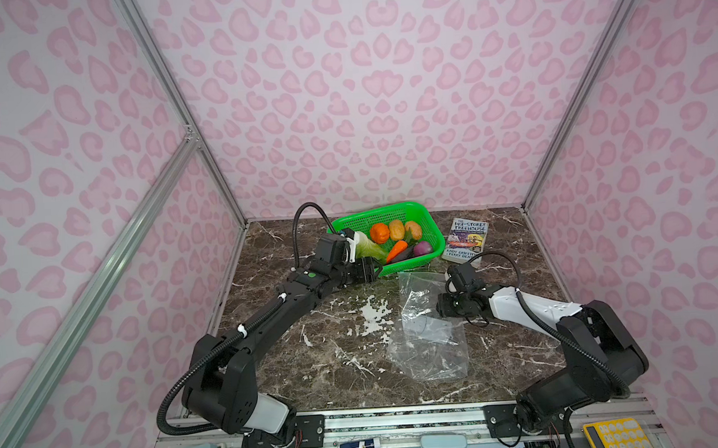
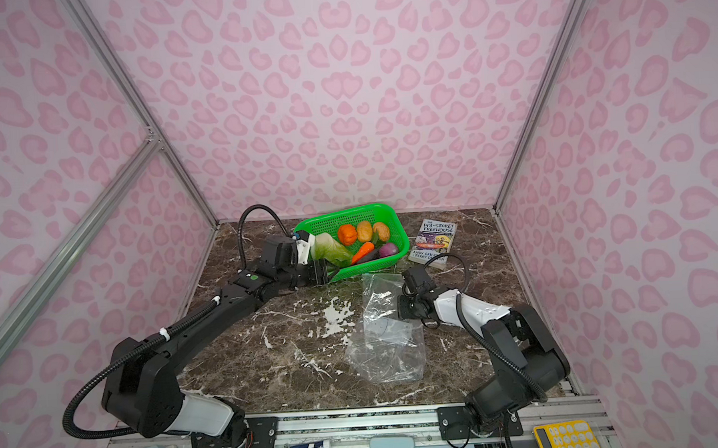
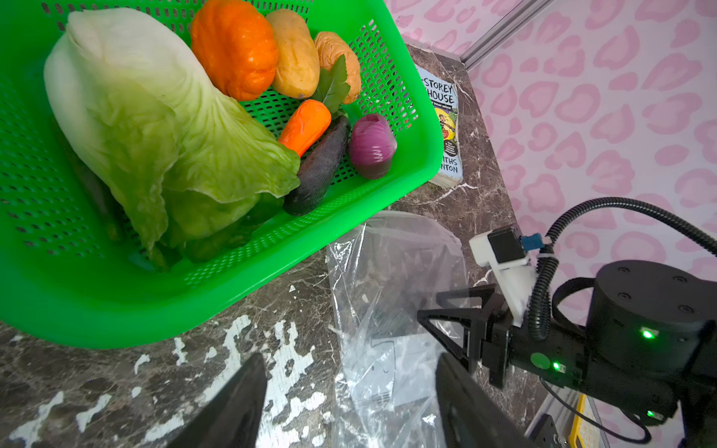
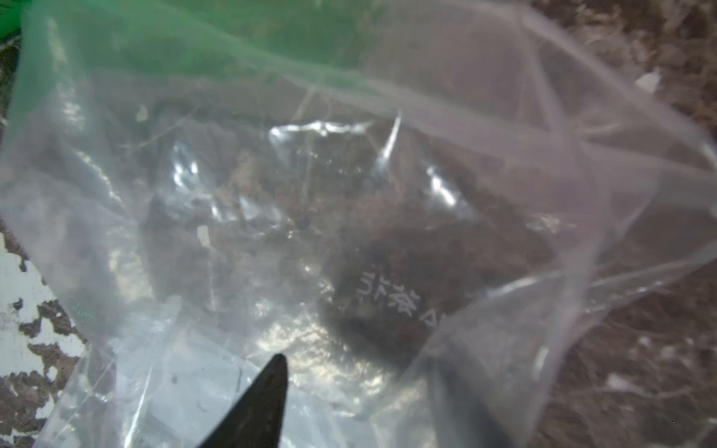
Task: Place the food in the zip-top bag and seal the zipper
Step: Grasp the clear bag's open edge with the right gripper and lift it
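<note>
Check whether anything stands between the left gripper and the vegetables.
Yes: the green basket's near wall. The left gripper is open outside the basket, in front of that wall, and the vegetables lie inside behind it, cabbage closest.

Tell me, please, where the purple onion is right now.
In both top views the purple onion lies in the near right corner of the green basket, beside the dark eggplant.
</note>
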### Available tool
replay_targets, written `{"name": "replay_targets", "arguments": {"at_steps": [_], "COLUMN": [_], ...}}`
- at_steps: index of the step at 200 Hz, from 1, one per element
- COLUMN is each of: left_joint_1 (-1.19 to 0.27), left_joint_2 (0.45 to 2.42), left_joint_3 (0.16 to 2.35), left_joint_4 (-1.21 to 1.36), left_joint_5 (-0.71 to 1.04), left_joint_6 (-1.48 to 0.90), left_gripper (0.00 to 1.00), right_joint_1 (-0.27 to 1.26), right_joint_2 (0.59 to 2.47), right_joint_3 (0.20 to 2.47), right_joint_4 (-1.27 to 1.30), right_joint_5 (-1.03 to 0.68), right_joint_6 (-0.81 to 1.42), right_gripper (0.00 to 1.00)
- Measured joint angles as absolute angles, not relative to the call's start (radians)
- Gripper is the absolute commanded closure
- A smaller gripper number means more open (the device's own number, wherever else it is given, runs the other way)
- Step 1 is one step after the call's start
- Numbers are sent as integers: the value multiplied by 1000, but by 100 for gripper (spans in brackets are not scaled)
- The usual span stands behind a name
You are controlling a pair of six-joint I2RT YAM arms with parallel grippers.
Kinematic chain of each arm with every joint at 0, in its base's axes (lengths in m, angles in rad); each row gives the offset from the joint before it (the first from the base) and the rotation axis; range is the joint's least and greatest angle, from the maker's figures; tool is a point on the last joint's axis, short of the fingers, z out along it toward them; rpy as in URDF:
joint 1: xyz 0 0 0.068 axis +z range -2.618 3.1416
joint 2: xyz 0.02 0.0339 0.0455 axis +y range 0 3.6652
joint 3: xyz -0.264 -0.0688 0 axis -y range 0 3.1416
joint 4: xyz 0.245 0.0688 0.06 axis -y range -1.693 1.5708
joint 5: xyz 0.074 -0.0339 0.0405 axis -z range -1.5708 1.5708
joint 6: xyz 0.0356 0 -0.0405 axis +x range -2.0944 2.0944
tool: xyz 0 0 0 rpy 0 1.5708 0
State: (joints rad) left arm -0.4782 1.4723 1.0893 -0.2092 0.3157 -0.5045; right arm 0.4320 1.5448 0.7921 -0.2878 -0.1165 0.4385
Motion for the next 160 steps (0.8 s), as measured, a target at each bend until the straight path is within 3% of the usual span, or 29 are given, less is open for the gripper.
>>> {"name": "replay_targets", "arguments": {"at_steps": [49,111,160], "left_joint_1": [-478,-478,-479], "left_joint_2": [1451,1436,1425], "left_joint_3": [1073,1070,1100], "left_joint_4": [-209,-173,-155], "left_joint_5": [307,355,439], "left_joint_6": [-515,-529,-477], "left_gripper": [29,28,28], "right_joint_1": [434,434,434], "right_joint_2": [1412,1271,1235], "right_joint_3": [815,969,904], "right_joint_4": [-286,-342,-312], "right_joint_5": [-121,-265,-326], "right_joint_6": [384,162,12], "right_gripper": [100,100,100]}}
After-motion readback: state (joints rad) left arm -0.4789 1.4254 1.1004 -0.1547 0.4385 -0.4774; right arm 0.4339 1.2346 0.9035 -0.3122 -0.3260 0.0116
